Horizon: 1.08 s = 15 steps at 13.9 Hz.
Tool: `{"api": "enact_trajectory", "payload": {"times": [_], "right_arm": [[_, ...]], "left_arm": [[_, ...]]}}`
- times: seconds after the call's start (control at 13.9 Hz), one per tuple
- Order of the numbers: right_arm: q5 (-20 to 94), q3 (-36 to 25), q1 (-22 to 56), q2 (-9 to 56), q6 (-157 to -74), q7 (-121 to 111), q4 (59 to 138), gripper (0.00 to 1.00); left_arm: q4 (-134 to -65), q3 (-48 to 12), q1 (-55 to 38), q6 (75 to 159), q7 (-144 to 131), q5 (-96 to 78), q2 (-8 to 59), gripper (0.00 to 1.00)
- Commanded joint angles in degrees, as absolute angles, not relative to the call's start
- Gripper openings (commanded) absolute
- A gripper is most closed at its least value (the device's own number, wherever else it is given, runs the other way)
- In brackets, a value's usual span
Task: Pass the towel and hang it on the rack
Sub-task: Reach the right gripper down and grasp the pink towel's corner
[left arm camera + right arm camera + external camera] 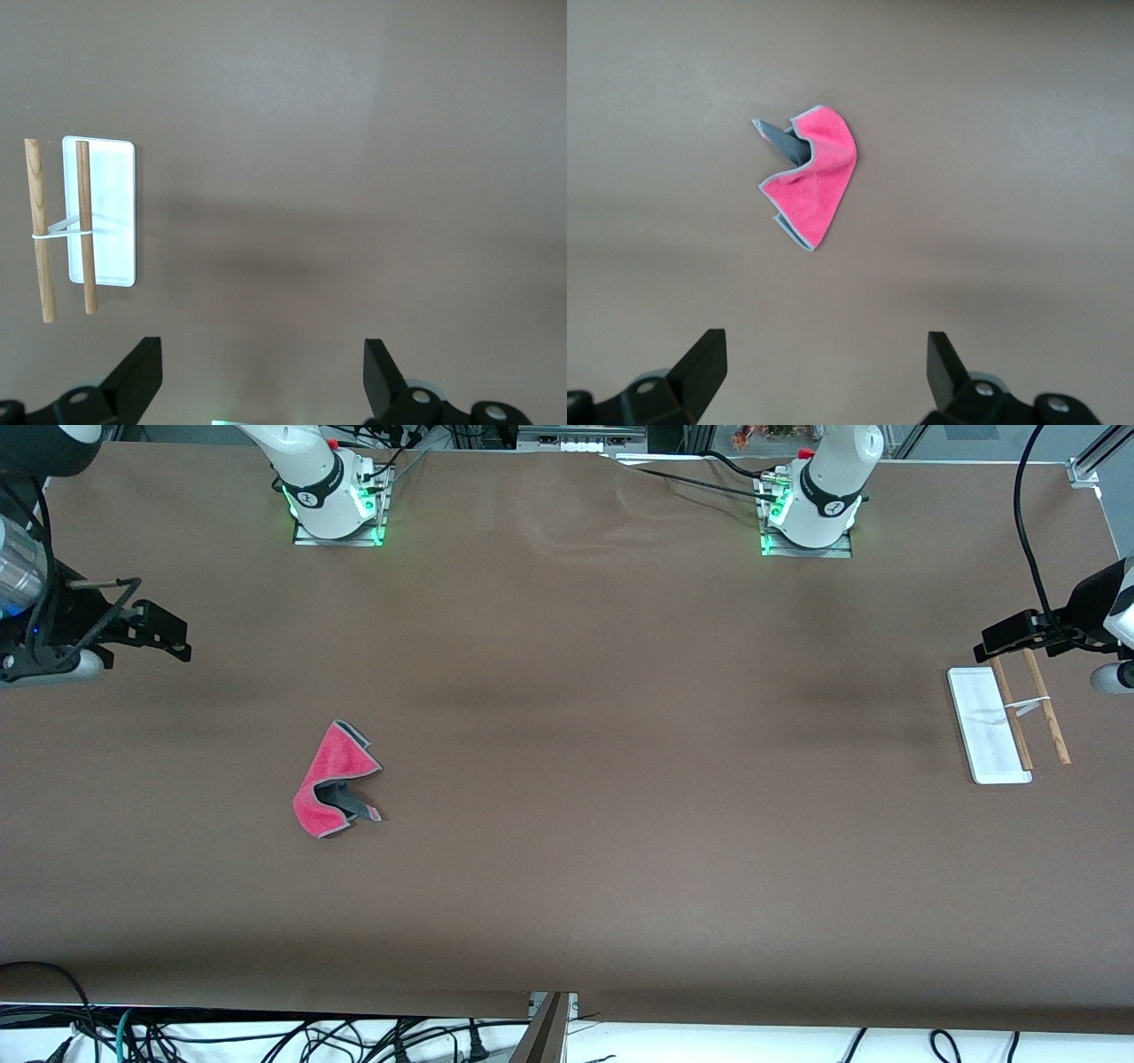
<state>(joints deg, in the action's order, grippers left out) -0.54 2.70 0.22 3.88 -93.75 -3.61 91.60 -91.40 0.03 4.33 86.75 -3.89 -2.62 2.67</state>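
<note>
The towel point(335, 781) lies crumpled on the brown table toward the right arm's end, pink-red side up with a dark grey fold showing. It also shows in the right wrist view as the towel point(819, 177). My right gripper point(168, 631) hangs open over bare table at that end, apart from the towel and holding nothing point(827, 350). The rack point(985, 726) stands at the left arm's end, a white flat base with two brown rods point(1045, 708) joined by a white clip. My left gripper point(1005, 638) hovers open just off one end of the rack point(111, 177), empty point(263, 354).
Both arm bases point(337, 500) point(811, 509) stand along the table edge farthest from the front camera. A black cable point(1028, 522) hangs down to the left arm's wrist. Loose cables point(266, 1036) lie below the table's front edge. Wide brown table surface point(620, 735) separates towel and rack.
</note>
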Motion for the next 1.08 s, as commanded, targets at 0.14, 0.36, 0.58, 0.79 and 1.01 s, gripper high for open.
{"api": "enact_trajectory", "payload": {"times": [0.14, 0.36, 0.58, 0.79, 1.01], "right_arm": [[-0.09, 3.25, -0.44, 12.63, -99.74, -3.69, 90.44, 1.0], [-0.18, 3.25, 0.26, 17.82, -106.24, -3.69, 90.35, 1.0], [-0.17, 3.25, 3.15, 23.45, -113.44, -2.81, 90.35, 1.0], [-0.35, 3.25, 5.09, 29.51, -121.0, 0.42, 90.44, 1.0], [-0.35, 3.16, 5.71, 34.09, -126.46, 1.32, 90.44, 1.0]], "left_arm": [[-89.82, 0.26, 4.39, 85.52, -2.55, -3.52, 3.16, 1.0], [-89.91, 0.26, 4.48, 85.52, -2.55, -3.52, 3.16, 1.0], [-89.82, 0.26, 4.48, 85.43, -2.55, -3.52, 3.16, 1.0], [-89.83, 0.26, 4.48, 85.52, -2.55, -3.52, 3.16, 1.0], [-89.91, 0.26, 4.48, 85.52, -2.55, -3.52, 3.16, 1.0]]}}
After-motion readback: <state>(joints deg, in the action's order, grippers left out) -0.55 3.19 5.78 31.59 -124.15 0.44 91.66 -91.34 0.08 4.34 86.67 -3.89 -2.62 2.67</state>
